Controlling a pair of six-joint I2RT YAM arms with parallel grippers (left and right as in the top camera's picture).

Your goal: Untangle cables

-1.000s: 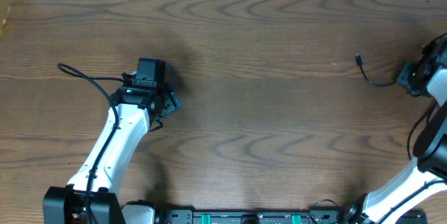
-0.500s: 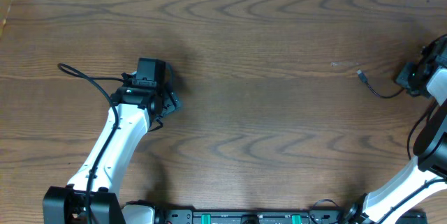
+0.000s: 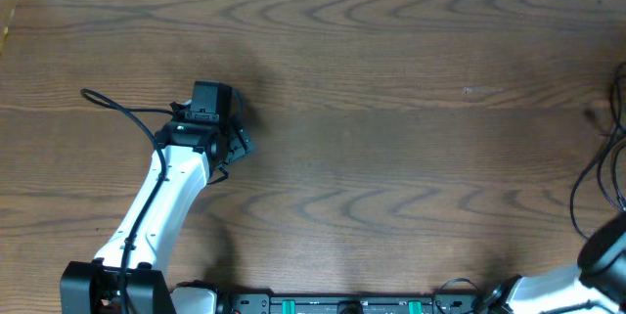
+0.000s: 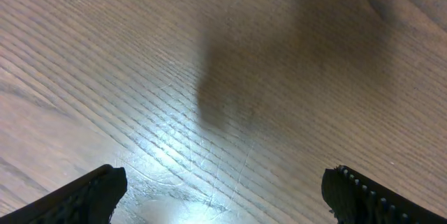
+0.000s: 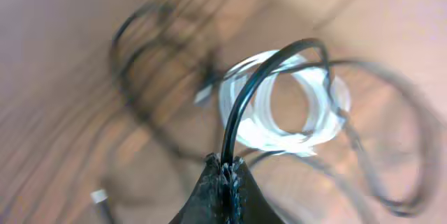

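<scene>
In the right wrist view my right gripper point(image 5: 227, 167) is shut on the black cable point(image 5: 260, 83), which rises from the fingertips and arcs to the right. Below it, blurred, the white cable point(image 5: 272, 137) lies in a small coil on the wood, with more black loops point(image 5: 133, 35) around it and a pale plug end point(image 5: 100, 196) at the lower left. The overhead view shows neither this gripper nor the coil. My left gripper point(image 4: 227, 195) stands wide open over bare wood, its fingers point(image 4: 98, 192) far apart and nothing between them. It is at the table's left-middle point(image 3: 211, 99).
The wooden table point(image 3: 372, 157) fills the overhead view. Thin dark strands point(image 3: 599, 165) lie on the table at the right edge, above the right arm's base point(image 3: 592, 260). I cannot tell which cable they are. A black lead point(image 3: 117, 107) runs from the left arm.
My right gripper has shut on the black cable. It then moved right, out of the overhead view, pulling the cable along. The left arm has not moved.
</scene>
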